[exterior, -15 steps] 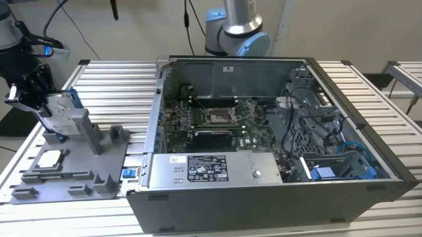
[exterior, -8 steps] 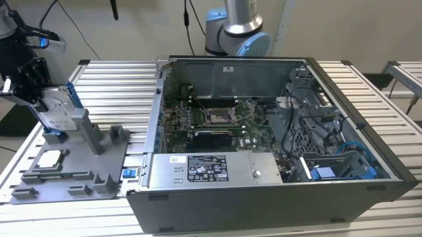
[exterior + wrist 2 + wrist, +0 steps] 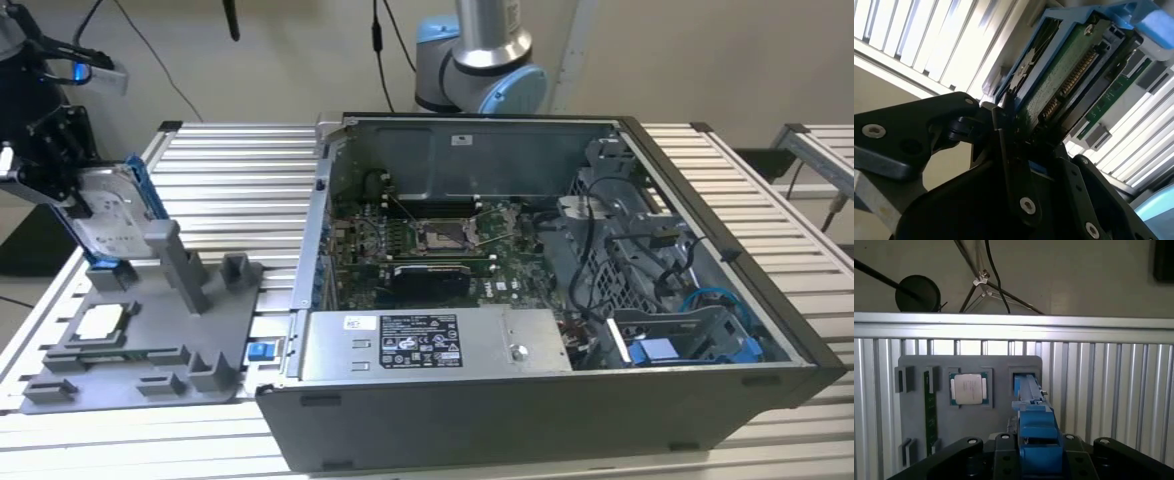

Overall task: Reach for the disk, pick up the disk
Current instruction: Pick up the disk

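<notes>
Silver, bright-blue-edged disk (image 3: 112, 212)

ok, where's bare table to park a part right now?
Bare slats behind the fixture, up to the case wall; a second strip on the exterior view's right of the case. Crowded: fixture, with the chip, posts and the disk upright in the jaws; the case is packed too.

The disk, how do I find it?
A grey plastic tray sits at the exterior view's left of the grey computer case. The silver metal disk stands upright on it in the black gripper; the square silver chip lies flat, lacking its blue edge.
</notes>
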Motion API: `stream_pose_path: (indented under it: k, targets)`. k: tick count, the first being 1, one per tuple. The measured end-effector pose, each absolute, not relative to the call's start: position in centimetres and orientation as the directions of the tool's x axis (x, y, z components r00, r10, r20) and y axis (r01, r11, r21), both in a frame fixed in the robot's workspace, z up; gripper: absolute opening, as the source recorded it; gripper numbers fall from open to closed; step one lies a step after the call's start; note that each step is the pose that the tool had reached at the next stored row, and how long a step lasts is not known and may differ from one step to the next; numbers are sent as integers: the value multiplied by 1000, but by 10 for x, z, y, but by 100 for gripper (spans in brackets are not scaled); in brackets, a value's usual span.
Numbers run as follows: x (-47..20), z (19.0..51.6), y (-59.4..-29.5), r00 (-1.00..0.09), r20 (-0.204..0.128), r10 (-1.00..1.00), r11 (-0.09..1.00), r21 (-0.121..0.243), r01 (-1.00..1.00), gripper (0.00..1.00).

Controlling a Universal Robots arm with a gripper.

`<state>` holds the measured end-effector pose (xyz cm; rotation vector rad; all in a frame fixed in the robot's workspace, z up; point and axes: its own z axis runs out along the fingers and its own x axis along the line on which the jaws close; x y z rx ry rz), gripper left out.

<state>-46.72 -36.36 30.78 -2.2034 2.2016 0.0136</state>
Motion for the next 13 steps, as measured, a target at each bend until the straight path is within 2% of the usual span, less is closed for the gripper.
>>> stream_pose_path:
  k: [13]
  targets:
    - [-470, 323, -363, 1, -25, -1000, 0, -25, -1000, 0]
